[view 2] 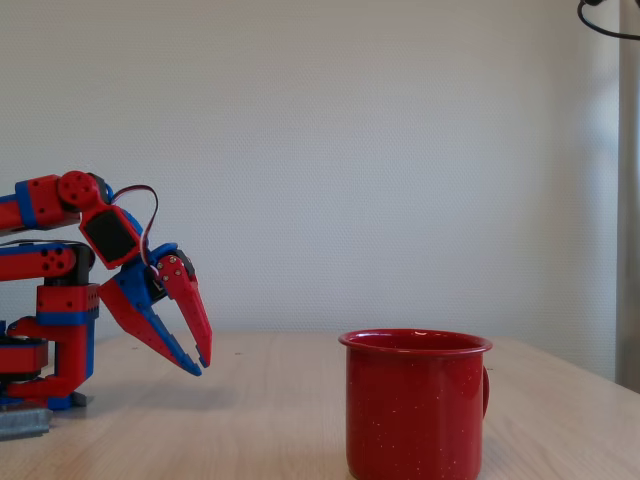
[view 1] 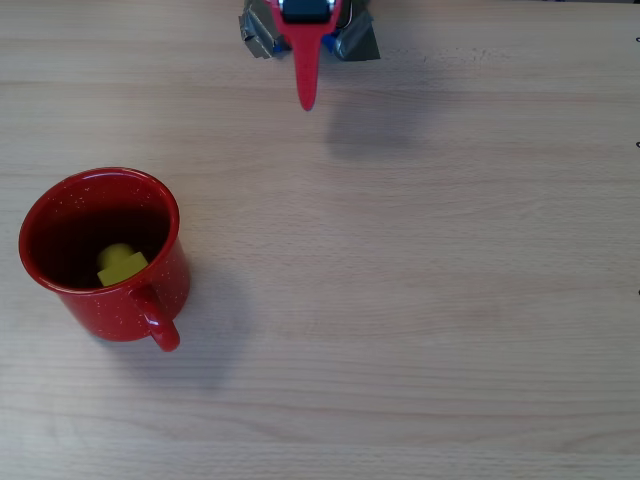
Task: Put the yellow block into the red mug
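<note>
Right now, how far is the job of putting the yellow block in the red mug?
It looks done. In the overhead view the yellow block lies inside the red mug, on its dark bottom. The gripper holds nothing: its fingers point down above the table, well apart from the mug, tips nearly together. Nothing seems left, except perhaps parking the arm.

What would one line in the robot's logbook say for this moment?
yellow block: inside red mug | gripper: empty, nearly shut, away from mug, above table | task: looks done
</note>
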Action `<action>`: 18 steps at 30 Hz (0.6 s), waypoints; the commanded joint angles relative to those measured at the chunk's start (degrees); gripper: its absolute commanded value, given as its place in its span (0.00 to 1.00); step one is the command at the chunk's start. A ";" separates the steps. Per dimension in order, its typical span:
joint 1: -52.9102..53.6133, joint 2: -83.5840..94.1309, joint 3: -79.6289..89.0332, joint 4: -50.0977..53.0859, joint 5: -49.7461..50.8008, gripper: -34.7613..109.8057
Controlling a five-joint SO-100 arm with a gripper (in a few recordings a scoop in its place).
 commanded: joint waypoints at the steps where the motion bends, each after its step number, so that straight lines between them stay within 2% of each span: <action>1: 1.05 0.79 -0.97 0.09 3.08 0.24; 18: 1.58 0.79 -0.97 0.09 3.69 0.24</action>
